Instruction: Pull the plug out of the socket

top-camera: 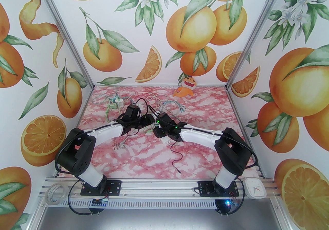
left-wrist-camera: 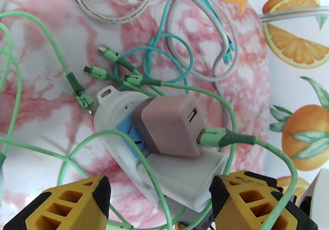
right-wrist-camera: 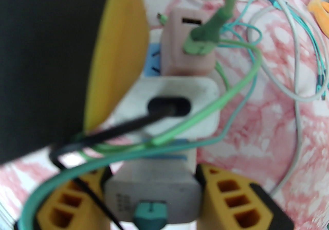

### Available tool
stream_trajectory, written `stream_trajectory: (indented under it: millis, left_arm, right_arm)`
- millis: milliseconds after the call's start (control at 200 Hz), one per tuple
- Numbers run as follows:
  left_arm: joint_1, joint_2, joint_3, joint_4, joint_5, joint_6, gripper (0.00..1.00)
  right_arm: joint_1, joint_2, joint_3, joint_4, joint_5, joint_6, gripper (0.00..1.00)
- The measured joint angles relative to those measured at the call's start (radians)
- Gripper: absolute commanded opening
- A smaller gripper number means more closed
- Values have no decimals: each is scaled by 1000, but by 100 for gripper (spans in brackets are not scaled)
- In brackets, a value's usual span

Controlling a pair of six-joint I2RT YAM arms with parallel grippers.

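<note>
One pink counter (left-wrist-camera: 38,121) is recorded bearing the white socket (left-wrist-camera: 110,110), on which the grey plug (right-wrist-camera: 151,190) is pinched by the right tool (right-wrist-camera: 153,175), the left tool (left-wrist-camera: 160,191) being spread astride the neighbouring white plug (left-wrist-camera: 185,172).

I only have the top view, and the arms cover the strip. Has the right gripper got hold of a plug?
Observer: Yes. The right gripper is shut on the grey charger, pressing against both its sides.
Operator: And the left one?
Observer: The left gripper is open. It straddles the white charger without clamping it.
Operator: Anything else plugged in?
Observer: A pink charger with a green cable in it sits on the strip, just beyond the white one.
</note>
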State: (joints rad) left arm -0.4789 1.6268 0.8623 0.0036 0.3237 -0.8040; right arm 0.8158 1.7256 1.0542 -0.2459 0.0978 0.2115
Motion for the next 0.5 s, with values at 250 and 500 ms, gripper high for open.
stream_trajectory:
  millis: [250, 500]
  left_arm:
    - [-6, 4, -3, -1, -7, 2, 63]
    - [5, 29, 18, -2, -32, 14, 57]
  right_arm:
    - [-1, 0, 0, 2, -3, 0, 43]
    - [-1, 0, 0, 2, -4, -1, 40]
